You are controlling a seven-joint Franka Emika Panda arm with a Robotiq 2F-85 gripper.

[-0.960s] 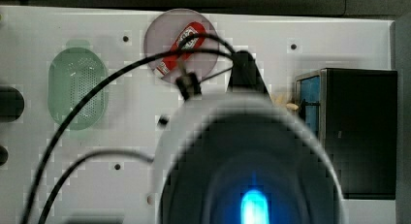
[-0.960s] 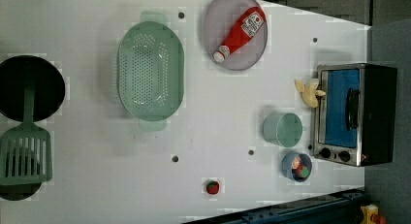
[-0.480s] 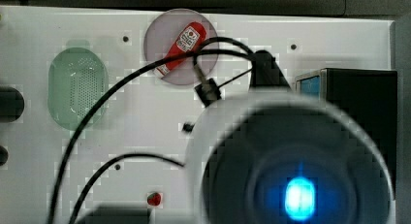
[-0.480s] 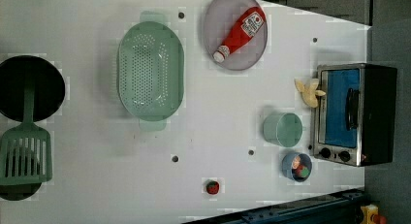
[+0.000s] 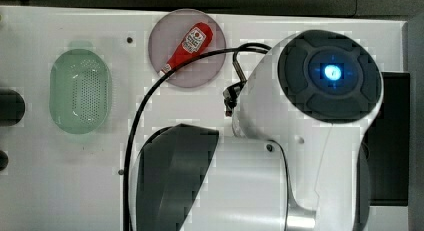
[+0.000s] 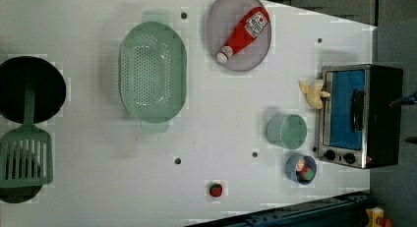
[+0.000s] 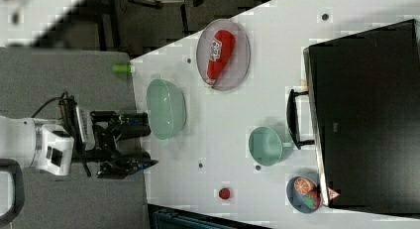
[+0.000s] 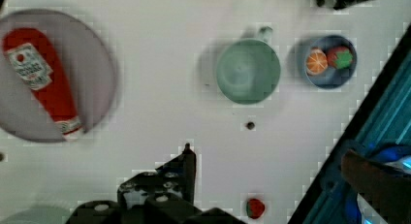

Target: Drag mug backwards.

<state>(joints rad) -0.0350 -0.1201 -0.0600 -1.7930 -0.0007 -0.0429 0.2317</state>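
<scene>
Arm (image 5: 300, 141) hides mug (image 6: 286, 131) in top view; end effector (image 7: 141, 144) spread, w/ nothing held.

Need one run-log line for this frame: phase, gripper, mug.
phase: approach | gripper: open, empty, apart from mug | small green round mug: upright on white table, beside toaster oven, untouched

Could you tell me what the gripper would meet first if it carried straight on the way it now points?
Probably bare table: in the wrist view the open gripper points down at empty white surface, with the mug off to one side. Depth is uncertain.
</scene>
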